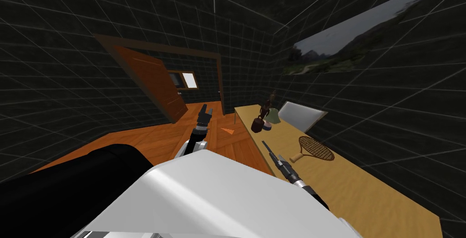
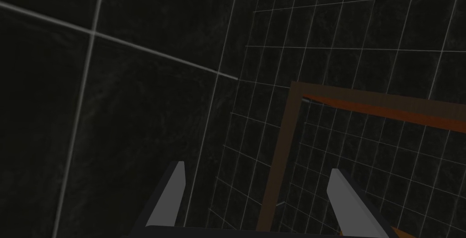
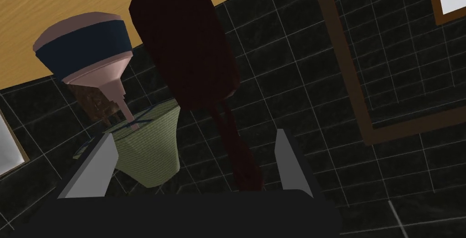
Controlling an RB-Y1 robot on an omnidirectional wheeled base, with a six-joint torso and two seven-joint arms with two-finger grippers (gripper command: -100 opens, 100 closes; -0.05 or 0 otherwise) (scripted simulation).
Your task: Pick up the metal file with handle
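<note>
The file (image 1: 257,124) looks like a dark red thing with a thick body; it stands near the far end of the wooden table (image 1: 364,189). In the right wrist view the file (image 3: 182,44) narrows to a thin tail that runs down between my fingers, closer to one finger (image 3: 284,158), and I cannot tell whether it touches. My right gripper (image 1: 265,145) (image 3: 195,135) is open, reaching over the table's near edge just short of the file. My left gripper (image 1: 207,108) (image 2: 258,168) is open and raised above the wooden floor, holding nothing.
Beside the file stand a pink and dark blue funnel-shaped thing (image 3: 82,53), a green ribbed shade (image 3: 150,153) and a brown figure (image 1: 269,103). A racket (image 1: 316,149) lies mid-table. A white panel in a wooden frame is behind the table. An open brown door (image 1: 154,85) is ahead on the left.
</note>
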